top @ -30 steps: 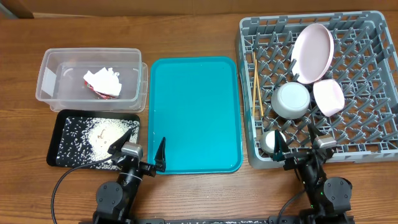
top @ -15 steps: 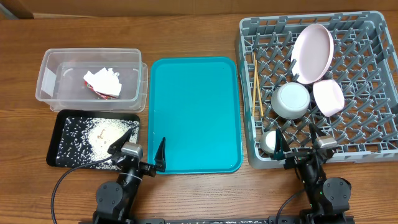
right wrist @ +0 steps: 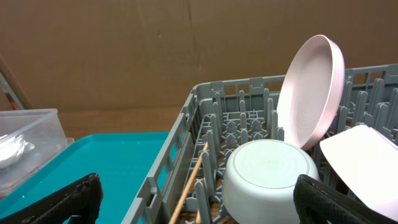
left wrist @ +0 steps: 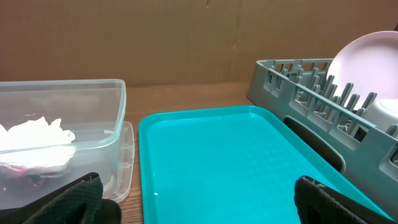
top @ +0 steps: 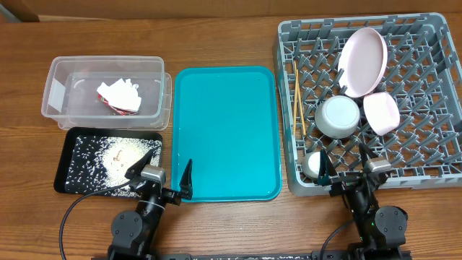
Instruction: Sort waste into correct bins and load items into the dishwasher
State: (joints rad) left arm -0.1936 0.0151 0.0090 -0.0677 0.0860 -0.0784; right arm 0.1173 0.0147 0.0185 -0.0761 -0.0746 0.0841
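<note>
Overhead, left gripper [top: 171,157]: jaws spread wide, holding nothing, low in the frame over the gap between two trays.
Overhead, right gripper [top: 344,155]: jaws apart and empty at the near edge of the rack.
Overhead, waste: crumpled white paper scraps [top: 119,95] with a red bit, inside the clear plastic tub [top: 58,108] at upper left; whitish rice grains [top: 115,159] scattered in the shallow black tray [top: 63,173] just below it.
Overhead, teal tray [top: 224,130]: centre of the wooden table [top: 216,36].
Overhead, grey dish rack [top: 426,94]: at right, loaded with a pink plate [top: 363,61] leaning on edge, a pink bowl [top: 381,112], an upturned pale bowl [top: 338,115], a small shiny cup [top: 314,165] and wooden chopsticks [top: 298,97] along the left side.
Left wrist, left gripper [left wrist: 198,182]: dark fingers [left wrist: 62,202] in both lower corners, wide apart; teal tray [left wrist: 217,162] between, tub [left wrist: 118,124] with paper scraps [left wrist: 37,146] at left, rack [left wrist: 311,93] and plate [left wrist: 367,56] at right.
Right wrist, right gripper [right wrist: 196,183]: fingers [right wrist: 348,202] wide apart, nothing held; rack [right wrist: 205,102] ahead with plate [right wrist: 314,87] leaning, upturned pale bowl [right wrist: 270,174] in front of it, pink bowl [right wrist: 367,162] at right, chopsticks [right wrist: 189,186] lower centre; teal tray [right wrist: 106,162] and tub [right wrist: 31,134] at left.
</note>
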